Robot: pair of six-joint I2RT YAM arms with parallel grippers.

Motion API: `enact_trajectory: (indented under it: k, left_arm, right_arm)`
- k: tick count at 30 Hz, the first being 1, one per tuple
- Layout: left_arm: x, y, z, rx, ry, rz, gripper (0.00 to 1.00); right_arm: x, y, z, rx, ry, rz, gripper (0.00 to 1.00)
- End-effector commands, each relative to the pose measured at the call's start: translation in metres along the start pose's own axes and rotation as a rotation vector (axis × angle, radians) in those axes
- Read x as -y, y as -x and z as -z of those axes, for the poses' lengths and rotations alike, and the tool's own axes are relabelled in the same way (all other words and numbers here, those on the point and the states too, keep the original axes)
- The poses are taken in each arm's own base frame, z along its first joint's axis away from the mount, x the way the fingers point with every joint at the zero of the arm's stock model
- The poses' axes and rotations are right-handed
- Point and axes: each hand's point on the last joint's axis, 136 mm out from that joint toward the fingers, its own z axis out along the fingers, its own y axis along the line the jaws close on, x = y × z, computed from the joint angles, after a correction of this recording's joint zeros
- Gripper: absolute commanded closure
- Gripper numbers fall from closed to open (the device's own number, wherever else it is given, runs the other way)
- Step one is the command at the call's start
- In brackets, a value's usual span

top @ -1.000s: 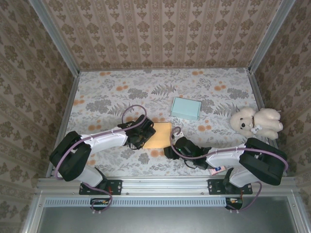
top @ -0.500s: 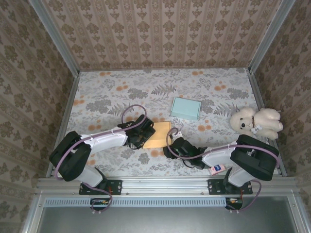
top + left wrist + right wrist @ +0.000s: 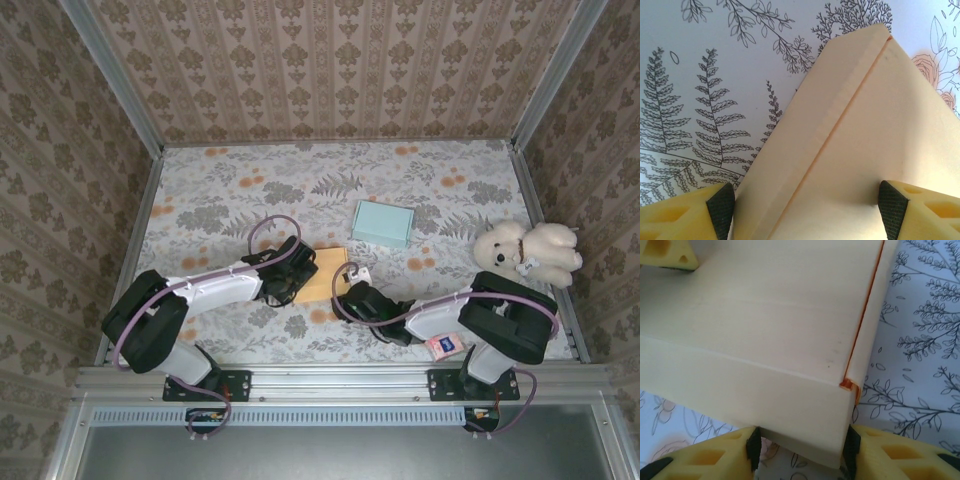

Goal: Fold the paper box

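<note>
The paper box [image 3: 325, 270] is a cream-orange carton lying near the table's front middle. In the left wrist view the paper box [image 3: 865, 140] shows a creased side flap along its left edge. My left gripper [image 3: 806, 209] stands open, wide across the box. Its left pad is at the flap's edge and its right pad [image 3: 891, 210] is over the main panel. My left gripper [image 3: 298, 272] is at the box's left side. My right gripper [image 3: 802, 447] is part open around the box's near corner [image 3: 830, 410], a pad at each side. My right gripper [image 3: 350, 293] is at the box's right front.
A light blue box [image 3: 382, 222] lies just behind the paper box. A white teddy bear [image 3: 527, 250] sits at the right wall. A small pink card [image 3: 446, 346] lies by the right arm's base. Patterned walls close in the table on three sides.
My right arm has swung left and its gripper has moved slightly forward at the box's right front. The box now looks narrower and skewed. The left arm has hardly moved.
</note>
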Motion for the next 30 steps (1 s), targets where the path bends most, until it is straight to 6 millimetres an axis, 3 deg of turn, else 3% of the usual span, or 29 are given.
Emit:
enact_trajectory:
  k: [1,15,30]
  left_arm:
    - [-0.045,-0.018,-0.013,-0.078,0.164,-0.028,0.23]
    - [-0.036,-0.028,-0.019,-0.124,0.159,-0.062,0.24]
    - [-0.034,-0.023,-0.001,-0.093,0.134,-0.091,0.23]
  right_arm:
    - [0.021,0.006,-0.014,0.03,-0.131,0.029,0.48]
    - [0.022,0.019,-0.04,0.104,-0.197,0.05,0.44]
    - [0.038,0.03,-0.035,-0.031,-0.041,-0.096,0.43]
